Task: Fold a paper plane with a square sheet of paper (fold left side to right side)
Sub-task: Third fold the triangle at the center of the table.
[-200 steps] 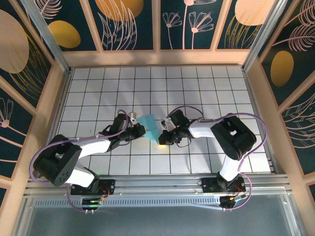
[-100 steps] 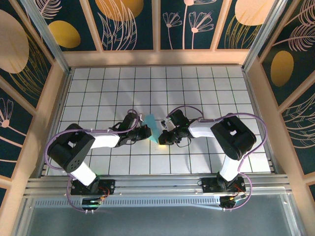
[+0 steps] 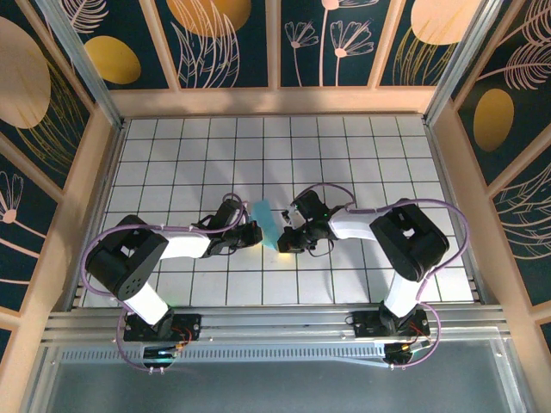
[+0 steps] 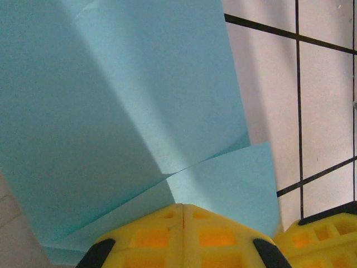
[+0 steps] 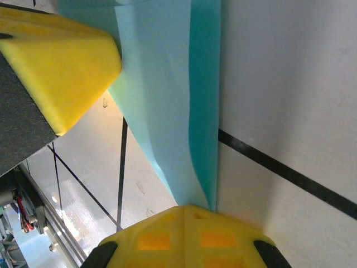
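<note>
The light teal sheet of paper (image 3: 268, 224) sits near the middle of the white tiled counter (image 3: 344, 155), folded into a narrow strip and lying between the two arms. In the top view it runs from a wider far end down to a narrow near tip. The left fingers (image 4: 181, 215), yellow and clenched tight together, meet the paper at its near edge. From the left wrist, two overlapping layers with a slanting crease spread away from their tips, and shadows fall across the paper. The right fingers (image 5: 184, 216) are likewise clenched, pinching the pointed end of the strip. From the right wrist, the paper stretches away from their tips along the counter as a folded strip with a darker inner face. The yellow block in the upper left of that view is a finger of the left arm, just beside the paper. Both arms (image 3: 172, 248) reach in from the near edge, left and right of the paper, trailing purple cables (image 3: 448, 211). Dark walls (image 3: 232, 43) painted with leaves and golden ovals, framed in pale wood, enclose the counter.
</note>
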`<control>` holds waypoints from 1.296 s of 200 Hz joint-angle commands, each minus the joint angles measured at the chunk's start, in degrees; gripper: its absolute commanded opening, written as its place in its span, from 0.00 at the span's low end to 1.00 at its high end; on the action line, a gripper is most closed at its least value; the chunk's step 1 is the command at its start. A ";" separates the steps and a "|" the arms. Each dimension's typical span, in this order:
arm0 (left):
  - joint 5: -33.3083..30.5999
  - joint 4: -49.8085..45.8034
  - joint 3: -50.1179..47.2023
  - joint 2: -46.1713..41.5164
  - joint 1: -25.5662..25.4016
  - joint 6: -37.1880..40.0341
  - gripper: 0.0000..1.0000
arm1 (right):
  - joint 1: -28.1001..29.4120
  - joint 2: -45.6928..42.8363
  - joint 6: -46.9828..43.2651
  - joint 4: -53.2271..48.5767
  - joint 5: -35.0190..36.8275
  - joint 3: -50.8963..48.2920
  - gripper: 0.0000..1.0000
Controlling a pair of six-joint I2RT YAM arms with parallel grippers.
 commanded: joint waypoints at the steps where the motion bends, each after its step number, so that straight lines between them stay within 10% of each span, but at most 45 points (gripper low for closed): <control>1: -2.51 -3.72 -0.11 1.35 0.12 1.52 0.05 | 1.09 -1.97 1.44 -2.55 1.71 2.56 0.00; 259: -3.74 -5.02 0.02 0.86 0.16 2.42 0.03 | 3.20 5.75 3.48 2.03 4.75 7.40 0.00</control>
